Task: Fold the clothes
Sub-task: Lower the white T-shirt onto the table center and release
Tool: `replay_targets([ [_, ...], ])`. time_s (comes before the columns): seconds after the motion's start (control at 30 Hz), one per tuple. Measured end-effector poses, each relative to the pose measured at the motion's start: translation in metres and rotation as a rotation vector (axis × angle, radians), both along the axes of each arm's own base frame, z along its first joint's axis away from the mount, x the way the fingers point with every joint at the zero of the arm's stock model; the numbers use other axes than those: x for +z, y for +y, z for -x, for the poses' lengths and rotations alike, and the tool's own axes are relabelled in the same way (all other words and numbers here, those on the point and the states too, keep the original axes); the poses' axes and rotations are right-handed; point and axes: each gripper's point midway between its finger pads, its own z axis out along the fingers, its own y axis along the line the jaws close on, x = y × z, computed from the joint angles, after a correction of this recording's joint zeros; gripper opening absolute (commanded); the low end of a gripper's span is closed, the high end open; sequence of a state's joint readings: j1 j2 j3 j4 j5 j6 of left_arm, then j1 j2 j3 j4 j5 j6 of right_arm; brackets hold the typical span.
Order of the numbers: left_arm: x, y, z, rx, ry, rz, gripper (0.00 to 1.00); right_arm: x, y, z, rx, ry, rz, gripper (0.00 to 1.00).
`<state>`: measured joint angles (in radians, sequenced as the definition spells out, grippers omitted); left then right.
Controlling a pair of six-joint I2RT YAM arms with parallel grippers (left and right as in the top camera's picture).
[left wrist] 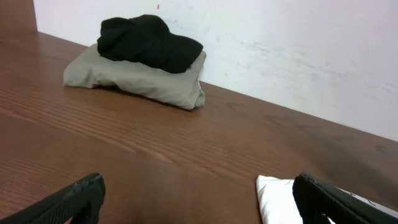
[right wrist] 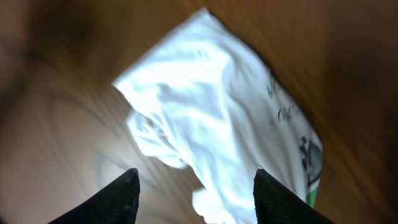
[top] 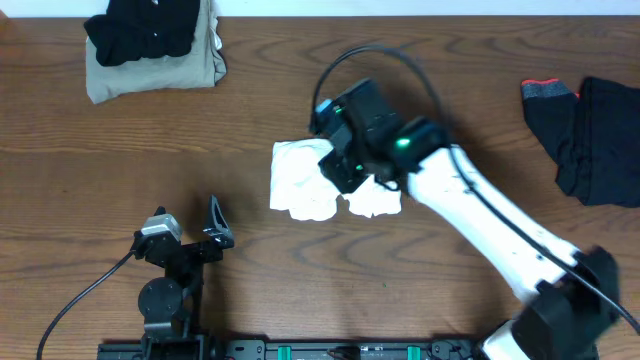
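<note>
On worktop (top: 450, 60) centre: white shirt (top: 305, 180) in compact, lumpy bundle; fold looks nearly done. Just above it right pincer (right wrist: 196, 199) hovers, jaws apart, gripping nothing. Near front edge left pincer (left wrist: 199, 208) spread wide, empty. Far left, khaki garment (left wrist: 143, 81) with black garment (left wrist: 149, 40) on top: stacked, seemingly done. At right edge, black clothes (top: 600, 140) lie loose, unfolded.

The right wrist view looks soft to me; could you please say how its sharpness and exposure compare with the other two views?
Right wrist view: blurred throughout, the white shirt blown out, the table dim at the corners. Overhead view: evenly lit, wood grain sharp, only the right arm slightly smeared. Left wrist view: the khaki and black pile is crisp, the near jaws soft.
</note>
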<state>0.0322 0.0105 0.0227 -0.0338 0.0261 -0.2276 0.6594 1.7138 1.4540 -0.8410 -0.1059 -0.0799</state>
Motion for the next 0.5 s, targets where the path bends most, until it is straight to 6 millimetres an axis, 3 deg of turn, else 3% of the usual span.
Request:
replay_targets([
  [0.1,0.000,0.000,0.000,0.000,0.000,0.000,0.98,-0.032,-0.016,0.001,-0.080,0.052,0.132,0.56],
  [0.2,0.000,0.000,0.000,0.000,0.000,0.000,0.98,-0.047,-0.034,0.004,-0.173,0.093,0.218,0.57],
  [0.33,0.000,0.000,0.000,0.000,0.000,0.000,0.98,-0.050,-0.048,0.011,-0.283,0.132,0.255,0.59],
  [0.5,0.000,0.000,0.000,0.000,0.000,0.000,0.98,-0.050,-0.074,0.039,-0.408,0.236,0.342,0.63],
])
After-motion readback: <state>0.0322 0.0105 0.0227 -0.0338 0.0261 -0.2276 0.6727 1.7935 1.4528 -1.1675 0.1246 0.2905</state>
